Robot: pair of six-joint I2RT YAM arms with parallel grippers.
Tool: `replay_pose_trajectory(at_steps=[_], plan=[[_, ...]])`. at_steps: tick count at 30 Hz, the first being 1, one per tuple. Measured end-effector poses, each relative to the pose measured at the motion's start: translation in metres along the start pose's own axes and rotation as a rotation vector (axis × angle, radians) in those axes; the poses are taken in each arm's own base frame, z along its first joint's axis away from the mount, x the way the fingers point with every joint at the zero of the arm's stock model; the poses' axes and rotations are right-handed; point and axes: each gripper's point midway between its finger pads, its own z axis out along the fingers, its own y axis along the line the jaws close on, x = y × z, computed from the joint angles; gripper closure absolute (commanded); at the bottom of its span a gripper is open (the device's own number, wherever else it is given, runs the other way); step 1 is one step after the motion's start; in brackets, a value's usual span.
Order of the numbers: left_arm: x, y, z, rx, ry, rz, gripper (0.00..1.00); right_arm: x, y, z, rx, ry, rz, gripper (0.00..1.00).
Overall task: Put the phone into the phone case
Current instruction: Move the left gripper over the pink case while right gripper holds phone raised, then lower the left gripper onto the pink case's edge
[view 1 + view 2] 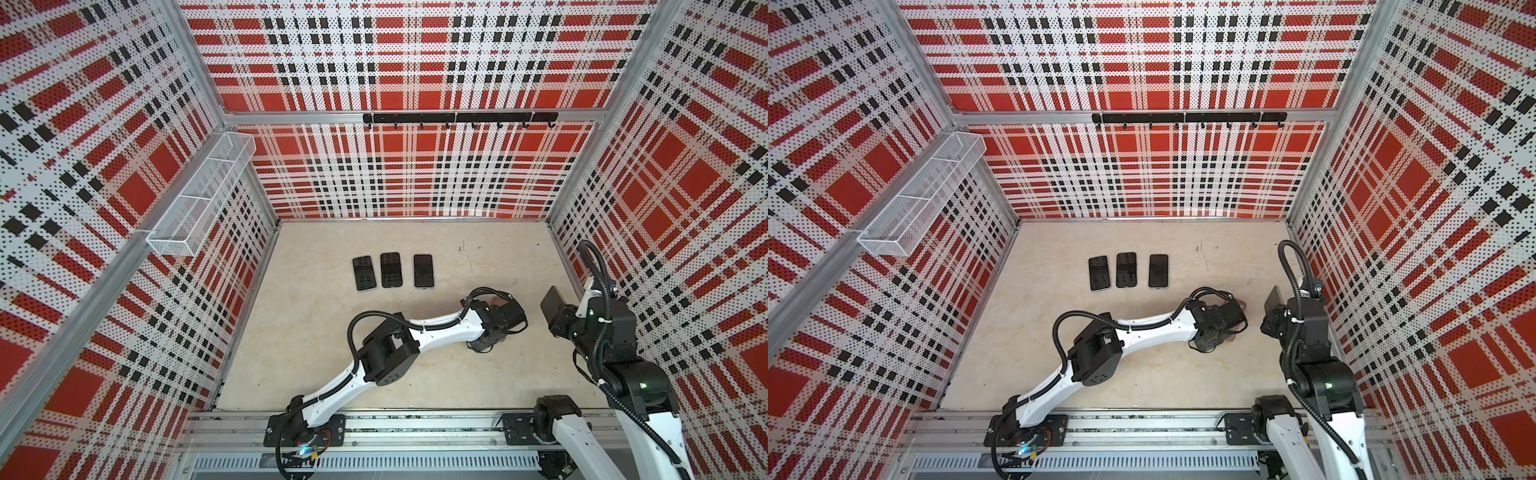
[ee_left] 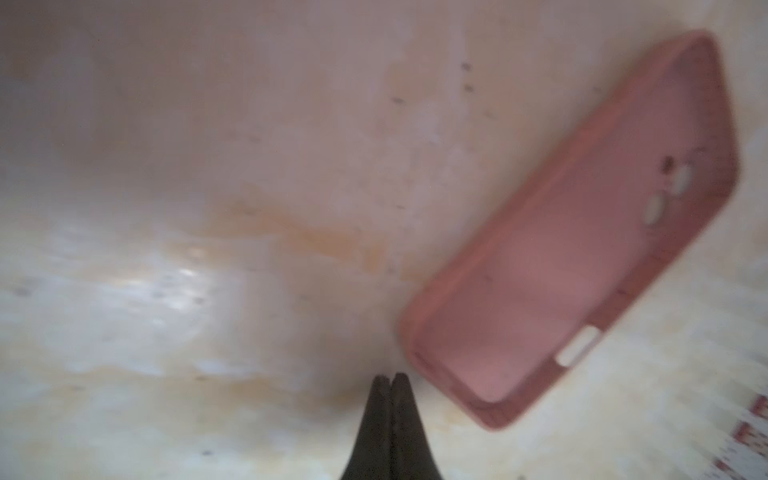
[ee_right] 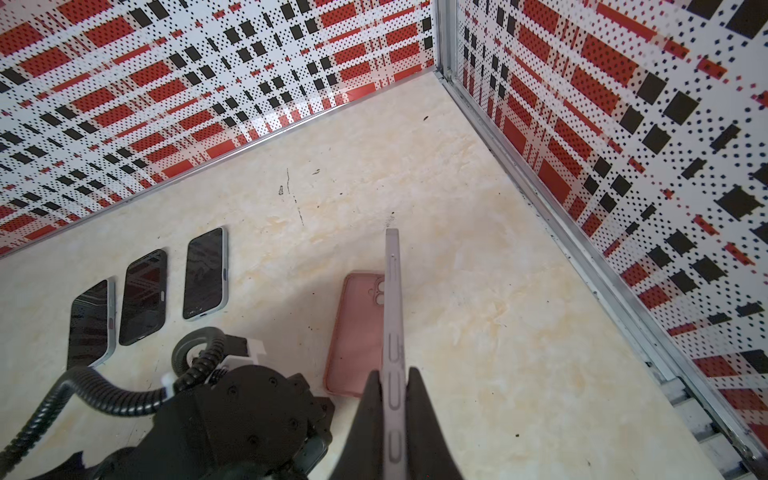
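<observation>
Lower right in a top view: right arm's black fingers (image 3: 419, 415) clenched on slim grey phone (image 3: 392, 299), held edge-on, raised off the beige marbled desk (image 1: 415, 374); centre-right: left arm's black fingers (image 2: 405, 424) pressed together, gripping nothing, tips just beside a corner of the soft pink phone case (image 2: 573, 249); case flat on desk, open side up; farther back, row of three dark-screened phones (image 1: 391, 270), screens up.

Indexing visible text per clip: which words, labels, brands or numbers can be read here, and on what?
None readable.
The three dark-screened phones show only reflections; the pink phone case and the phone in the right gripper bear no print that can be made out.
</observation>
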Motion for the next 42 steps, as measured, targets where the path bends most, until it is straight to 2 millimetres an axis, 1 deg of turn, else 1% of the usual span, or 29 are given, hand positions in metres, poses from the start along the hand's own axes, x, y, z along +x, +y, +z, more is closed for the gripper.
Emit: replay_pose_trajectory(at_steps=[2, 5, 7, 8, 9, 10, 11, 12, 14, 16, 19, 20, 22, 25, 28, 30, 32, 35, 39, 40, 42], plan=[[-0.009, 0.019, -0.005, -0.044, -0.021, 0.059, 1.00, 0.000, 0.001, -0.001, -0.009, 0.000, -0.002, 1.00], [-0.028, 0.058, -0.013, -0.131, -0.037, 0.186, 1.00, 0.001, 0.004, -0.002, -0.029, 0.002, -0.003, 1.00], [-0.043, 0.081, -0.023, -0.167, -0.042, 0.266, 0.98, 0.001, 0.006, -0.004, -0.044, 0.000, -0.002, 1.00], [-0.049, 0.092, -0.031, -0.176, -0.040, 0.296, 0.89, 0.001, 0.006, -0.005, -0.048, -0.003, -0.001, 1.00], [-0.056, 0.100, -0.040, -0.174, -0.037, 0.328, 0.75, 0.001, 0.007, -0.006, -0.054, -0.006, 0.001, 1.00], [-0.061, 0.105, -0.049, -0.167, -0.036, 0.343, 0.67, 0.001, 0.007, -0.007, -0.056, -0.007, 0.001, 1.00], [-0.067, 0.106, -0.059, -0.151, -0.039, 0.354, 0.61, 0.001, 0.007, -0.007, -0.057, -0.008, 0.002, 1.00], [-0.071, 0.101, -0.070, -0.124, -0.044, 0.357, 0.55, 0.001, 0.007, -0.008, -0.059, -0.008, 0.003, 1.00], [-0.073, 0.084, -0.087, -0.056, -0.052, 0.363, 0.49, 0.002, 0.007, -0.008, -0.059, -0.005, 0.006, 1.00], [-0.069, 0.059, -0.100, 0.022, -0.053, 0.357, 0.48, 0.004, 0.006, -0.009, -0.060, -0.001, 0.010, 1.00], [-0.056, 0.022, -0.108, 0.111, -0.033, 0.323, 0.48, 0.005, 0.005, -0.010, -0.058, 0.004, 0.016, 1.00], [-0.051, 0.011, -0.107, 0.132, -0.027, 0.307, 0.48, 0.006, 0.005, -0.010, -0.057, 0.008, 0.016, 1.00], [-0.038, -0.010, -0.098, 0.160, 0.000, 0.274, 0.48, 0.008, 0.004, -0.011, -0.054, 0.013, 0.016, 1.00], [-0.020, -0.033, -0.075, 0.165, 0.026, 0.242, 0.50, 0.009, 0.003, -0.012, -0.053, 0.014, 0.016, 1.00], [-0.007, -0.041, -0.052, 0.138, 0.034, 0.233, 0.53, 0.009, 0.002, -0.015, -0.055, 0.010, 0.017, 1.00], [-0.003, -0.040, -0.039, 0.109, 0.030, 0.227, 0.56, 0.008, 0.002, -0.016, -0.058, 0.003, 0.018, 1.00], [0.000, -0.034, -0.031, 0.076, 0.027, 0.227, 0.57, 0.007, 0.003, -0.018, -0.062, -0.003, 0.020, 1.00], [-0.001, -0.028, -0.022, 0.038, 0.011, 0.230, 0.60, 0.007, 0.003, -0.018, -0.065, -0.003, 0.020, 1.00], [-0.003, -0.028, -0.011, 0.015, -0.013, 0.243, 0.64, 0.005, 0.004, -0.018, -0.071, -0.012, 0.023, 1.00], [-0.004, -0.028, -0.008, 0.012, -0.017, 0.246, 0.65, 0.004, 0.004, -0.018, -0.072, -0.015, 0.023, 1.00], [-0.005, -0.027, -0.001, -0.001, -0.026, 0.254, 0.71, 0.004, 0.005, -0.018, -0.073, -0.018, 0.024, 1.00]])
